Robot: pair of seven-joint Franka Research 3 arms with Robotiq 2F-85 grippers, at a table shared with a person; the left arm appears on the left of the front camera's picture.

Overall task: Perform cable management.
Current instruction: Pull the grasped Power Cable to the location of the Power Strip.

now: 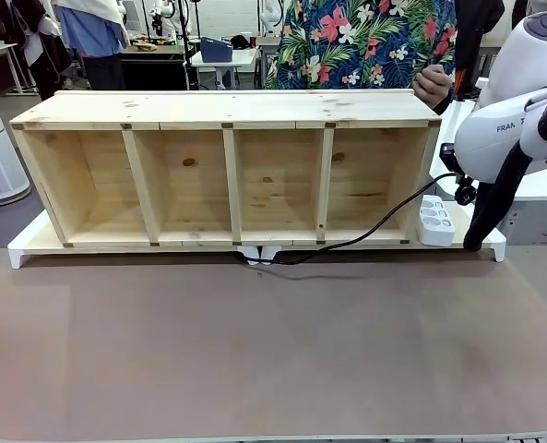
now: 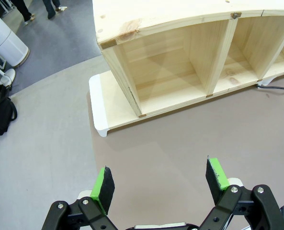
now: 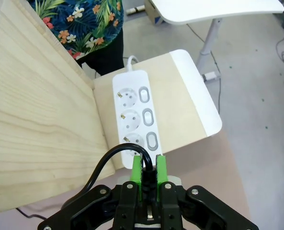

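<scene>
Print: "FRAN" on white right arm point(image 1: 508, 129) | left gripper point(image 2: 160, 183): green pads wide apart, empty, over matte brown tabletop point(image 2: 180, 139) | right gripper point(image 3: 149, 173): pads clamped on thin black cable point(image 3: 99, 167) near plug, at white plastic multi-socket power strip point(image 3: 134, 115) | cable trails along base of four-bay pale pine shelf point(image 1: 227, 175)

cable point(image 3: 97, 167): black
power strip point(image 3: 134, 115): white; grey switches
shelf unit point(image 1: 227, 111): pale pine; darker brown knots
tabletop point(image 1: 273, 360): dull brown-grey
person's shirt point(image 1: 365, 41): dark blue; green palm leaves, pink and red flowers
left gripper point(image 2: 160, 179): black; green pads
right gripper point(image 3: 149, 165): black; green pads
right arm point(image 1: 522, 101): white
</scene>
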